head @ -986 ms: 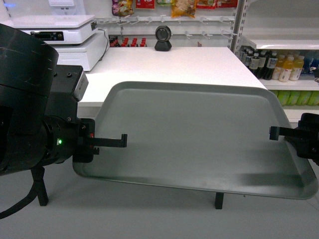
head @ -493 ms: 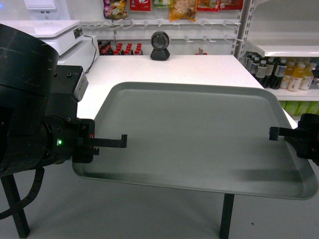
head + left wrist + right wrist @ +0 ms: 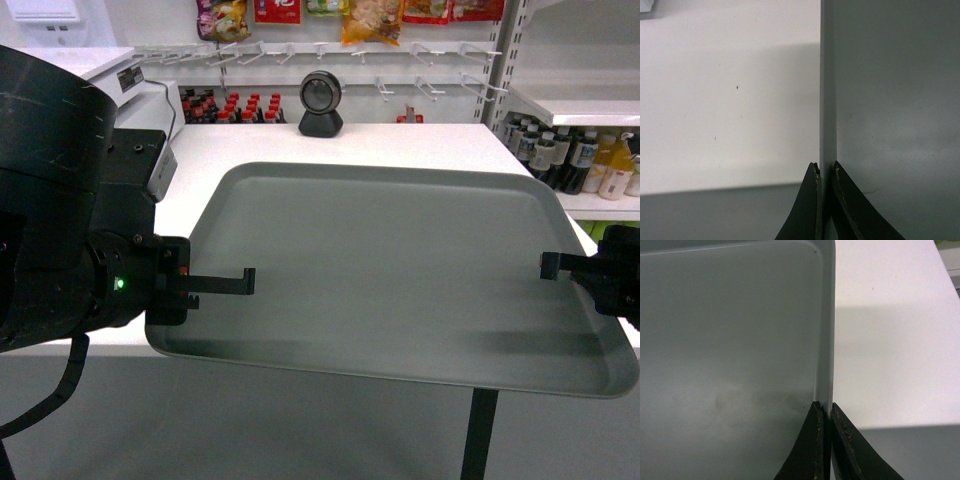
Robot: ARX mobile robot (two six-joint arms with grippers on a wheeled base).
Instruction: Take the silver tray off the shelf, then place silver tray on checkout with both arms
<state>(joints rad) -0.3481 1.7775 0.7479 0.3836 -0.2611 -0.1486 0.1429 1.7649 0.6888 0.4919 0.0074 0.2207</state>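
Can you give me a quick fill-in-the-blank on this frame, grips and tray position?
1. The left gripper is shut on the silver tray at its ____.
2. The right gripper is ____ on the tray's opposite edge.
3. Beyond the tray, a black ____ stands at the far edge of the checkout.

Missing words: rim; shut; scanner

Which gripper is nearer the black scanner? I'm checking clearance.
Left. The left gripper holds the tray's left rim, closer below the scanner; the right gripper sits far right.
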